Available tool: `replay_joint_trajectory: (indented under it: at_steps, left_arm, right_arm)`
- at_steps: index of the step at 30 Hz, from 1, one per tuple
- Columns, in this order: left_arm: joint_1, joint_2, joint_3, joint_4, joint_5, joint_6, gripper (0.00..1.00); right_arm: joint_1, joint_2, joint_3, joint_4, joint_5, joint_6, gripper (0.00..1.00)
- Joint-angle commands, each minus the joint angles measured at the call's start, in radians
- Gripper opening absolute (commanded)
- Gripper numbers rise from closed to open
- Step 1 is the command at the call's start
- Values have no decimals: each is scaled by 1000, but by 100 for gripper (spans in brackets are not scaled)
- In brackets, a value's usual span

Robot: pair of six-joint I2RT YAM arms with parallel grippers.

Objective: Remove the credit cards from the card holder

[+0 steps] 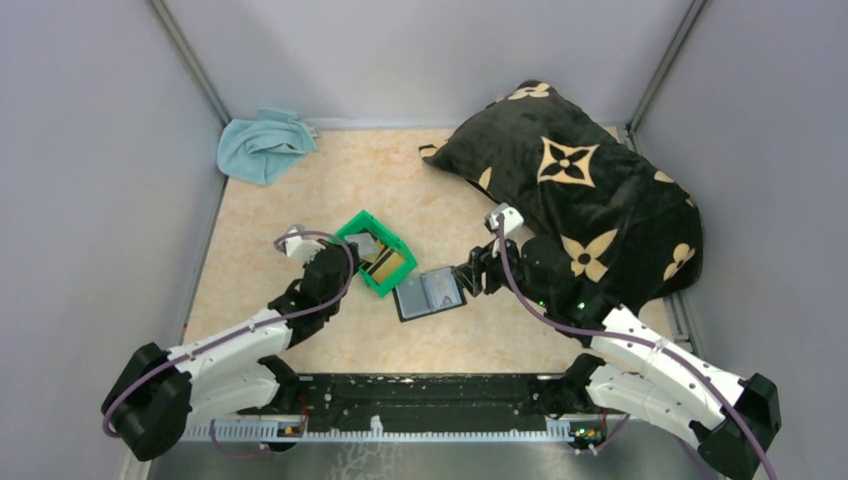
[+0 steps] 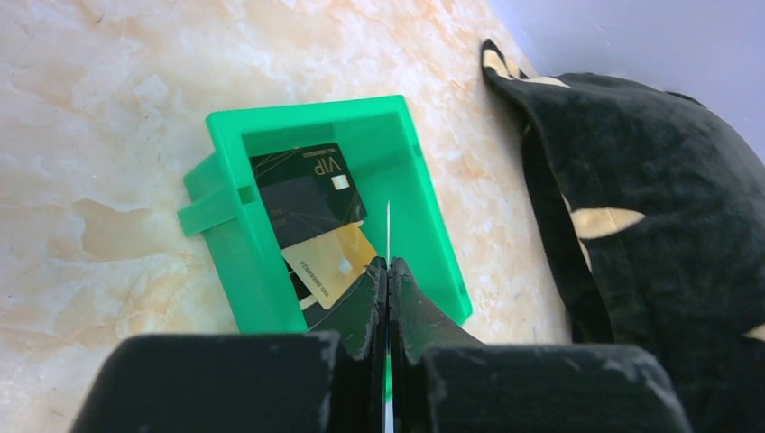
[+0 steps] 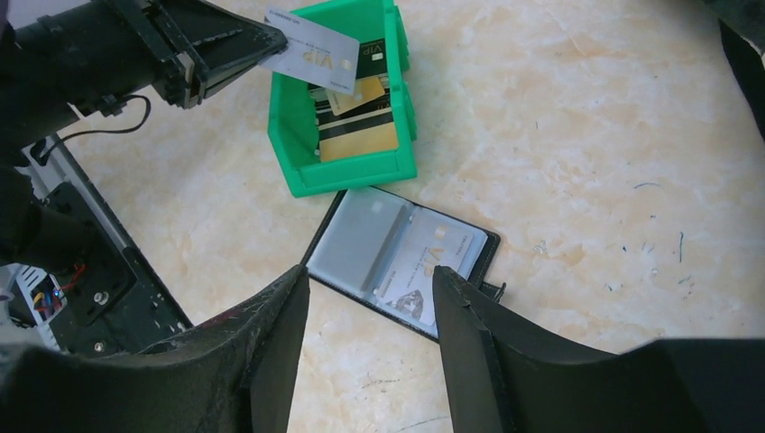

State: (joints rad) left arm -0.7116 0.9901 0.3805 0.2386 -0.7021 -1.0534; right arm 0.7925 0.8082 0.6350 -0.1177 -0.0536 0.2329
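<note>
The card holder lies open on the table beside the green bin, also in the top view. One pale card sits in its right pocket. My left gripper is shut on a pale grey credit card, held over the bin's back left part; in its own wrist view the card shows edge-on. A dark card and a gold card lie in the bin with others. My right gripper is open and empty, above the holder's right edge.
A black pillow with tan flower marks fills the back right, close behind the right arm. A teal cloth lies at the back left corner. Grey walls close in the table on three sides.
</note>
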Motion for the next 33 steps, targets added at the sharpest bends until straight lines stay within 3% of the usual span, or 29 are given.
replay_joint_trajectory:
  at_steps: [1, 10, 15, 22, 28, 33]
  left_arm:
    - [0, 94, 25, 130, -74, -86, 0]
    - [13, 279, 98, 226, -50, -82, 0]
    - [18, 323, 117, 219, -52, -94, 21]
    - [26, 329, 128, 174, -77, -112, 24]
    - [26, 262, 109, 130, -89, -116, 55]
    - [24, 170, 116, 50, -111, -61, 55]
  right_arm:
    - [4, -7, -2, 40, 3, 18, 53]
    - [4, 4, -15, 33, 13, 25, 52]
    - [4, 18, -16, 35, 7, 22, 52]
    - [4, 16, -35, 35, 4, 27, 52]
    - [4, 16, -44, 46, 2, 35, 52]
    - [4, 26, -46, 59, -8, 40, 51]
